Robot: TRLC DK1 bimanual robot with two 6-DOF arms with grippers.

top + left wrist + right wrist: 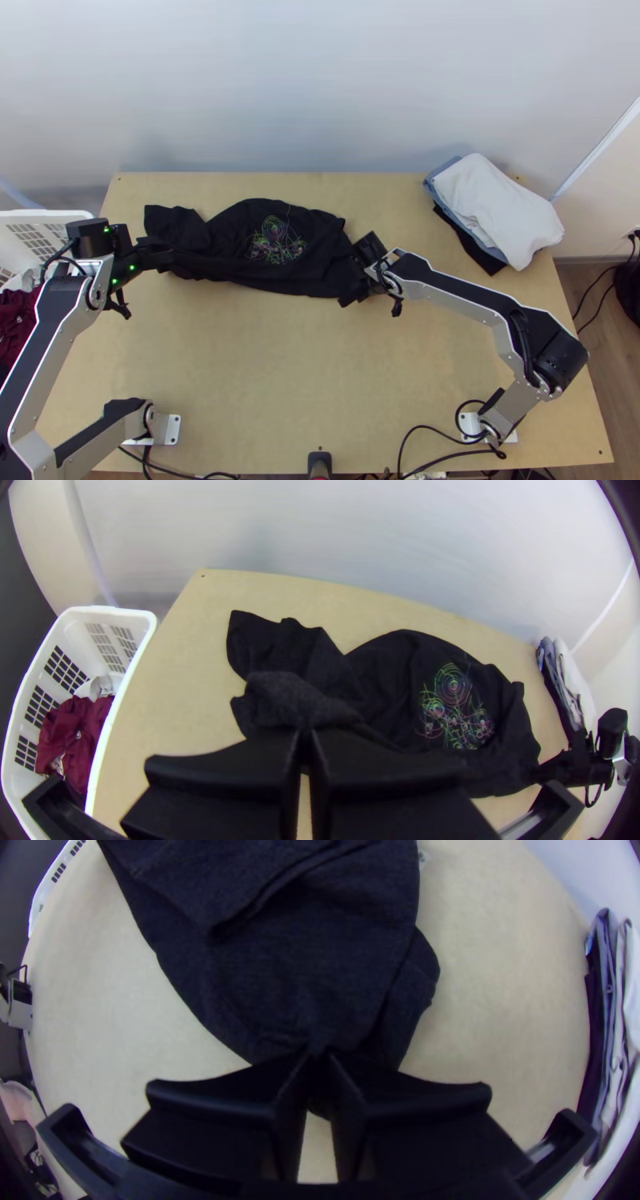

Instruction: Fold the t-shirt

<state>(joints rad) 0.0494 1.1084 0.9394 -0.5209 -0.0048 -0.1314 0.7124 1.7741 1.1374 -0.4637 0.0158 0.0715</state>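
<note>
The left flat-fingered black gripper (305, 735) pinches one end of the black cloth t-shirt with a multicoloured print (274, 242), loosely bunched across the light wooden table (240, 360), and the right gripper (320, 1055) pinches the other, so uneven pulling could skew its layers.

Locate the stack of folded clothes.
Top view: the stack lies at the far right corner of the table, white garment uppermost, right of the black t-shirt.
</note>
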